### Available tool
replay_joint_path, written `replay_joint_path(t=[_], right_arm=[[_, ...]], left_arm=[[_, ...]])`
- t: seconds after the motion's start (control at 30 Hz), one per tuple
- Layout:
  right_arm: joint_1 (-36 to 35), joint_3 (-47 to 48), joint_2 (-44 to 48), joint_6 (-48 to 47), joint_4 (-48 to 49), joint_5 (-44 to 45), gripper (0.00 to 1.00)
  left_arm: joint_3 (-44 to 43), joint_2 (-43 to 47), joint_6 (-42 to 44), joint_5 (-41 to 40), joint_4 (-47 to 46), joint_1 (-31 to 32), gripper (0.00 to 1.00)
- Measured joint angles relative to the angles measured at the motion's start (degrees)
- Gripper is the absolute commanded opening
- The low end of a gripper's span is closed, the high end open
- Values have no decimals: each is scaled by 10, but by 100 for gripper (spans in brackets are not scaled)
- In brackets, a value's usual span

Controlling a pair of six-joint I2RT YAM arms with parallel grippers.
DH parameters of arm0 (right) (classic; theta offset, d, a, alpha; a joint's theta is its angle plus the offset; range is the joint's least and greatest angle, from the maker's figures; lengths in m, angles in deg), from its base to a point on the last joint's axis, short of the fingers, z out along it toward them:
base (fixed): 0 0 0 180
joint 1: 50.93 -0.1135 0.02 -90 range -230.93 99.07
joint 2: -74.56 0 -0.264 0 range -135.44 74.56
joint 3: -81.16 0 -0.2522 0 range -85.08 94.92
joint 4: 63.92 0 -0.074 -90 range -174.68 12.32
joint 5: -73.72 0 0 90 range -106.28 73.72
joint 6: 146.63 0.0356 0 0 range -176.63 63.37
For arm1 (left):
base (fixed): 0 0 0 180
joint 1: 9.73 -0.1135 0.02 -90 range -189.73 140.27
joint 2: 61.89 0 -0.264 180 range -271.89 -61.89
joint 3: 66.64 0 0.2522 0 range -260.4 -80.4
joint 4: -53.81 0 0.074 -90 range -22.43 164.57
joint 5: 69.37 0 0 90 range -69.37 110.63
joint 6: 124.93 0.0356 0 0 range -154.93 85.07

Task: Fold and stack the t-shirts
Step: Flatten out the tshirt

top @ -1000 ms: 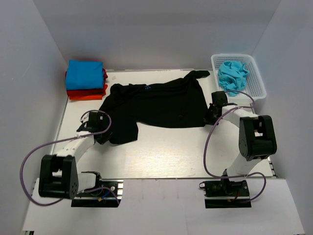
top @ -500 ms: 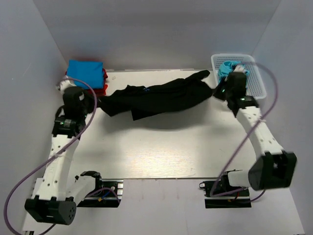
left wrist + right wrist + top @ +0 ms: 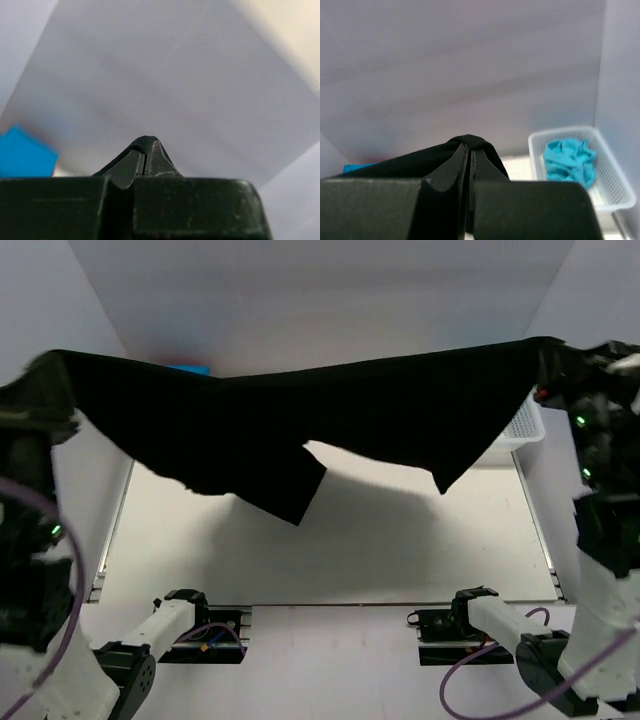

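Two tools share one load. The left tool point(image 3: 145, 146) has its dark, tapered fingers pressed together with only a hairline seam between them, and a thin fold of black cloth is pinched at the tips. The right tool point(image 3: 469, 145) is closed just as tightly on the other end, where the soft cloth bunches into a rounded hump over its tips.

Between the two hangs the black t-shirt point(image 3: 300, 420), a matte, limp knit drawn into a wide band high above the bench point(image 3: 400, 560). Its top edge sags slightly midway between the tools. Its lower edge is uneven: a squarish flap drops nearer the left tool and a pointed corner drops nearer the right tool. The shirt touches nothing beneath it, and its soft shadow lies on the pale, smooth bench.

Beyond the left tool and off to its left, a flat patch of the bright blue t-shirt point(image 3: 22, 152) shows. Beyond the right tool and off to its right sits the white lattice basket point(image 3: 615, 185), rectangular with a rounded rim, holding the crumpled turquoise t-shirt point(image 3: 570, 160).

Plain pale walls point(image 3: 320, 300) stand close outside each tool and behind the stretched shirt. The open room lies below, over the bench between the two arm bases.
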Motion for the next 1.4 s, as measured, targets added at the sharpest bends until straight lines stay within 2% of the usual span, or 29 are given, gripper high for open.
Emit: replay_joint_path(t=[0.1, 0.17, 0.43, 0.63, 0.8, 1.07, 1.13, 1.27, 1.4], right_arm=[[0, 38, 31, -18, -24, -3, 0], [-1, 59, 54, -24, -33, -4, 0], [-2, 94, 141, -50, -44, -8, 0], [-2, 38, 133, -50, -18, 0, 0], [-2, -49, 61, -50, 27, 16, 0], [-1, -199, -153, -49, 113, 16, 0], [0, -223, -211, -49, 131, 10, 0], [2, -214, -324, -48, 153, 0, 0], [11, -118, -473, -46, 163, -19, 0]], left_arm=[[-105, -4, 29, 0, 0, 1, 0], [-140, 5, 47, 0, -12, 1, 0], [-163, 37, 110, 48, -70, 1, 0], [-167, -23, 140, 56, -110, 6, 0], [-127, -127, 153, 59, -153, 7, 0], [64, -356, 158, 70, -220, -1, 0], [89, -419, 158, 72, -221, -2, 0], [88, -544, 158, 74, -232, -2, 0], [34, -669, 154, 81, -245, -3, 0]])
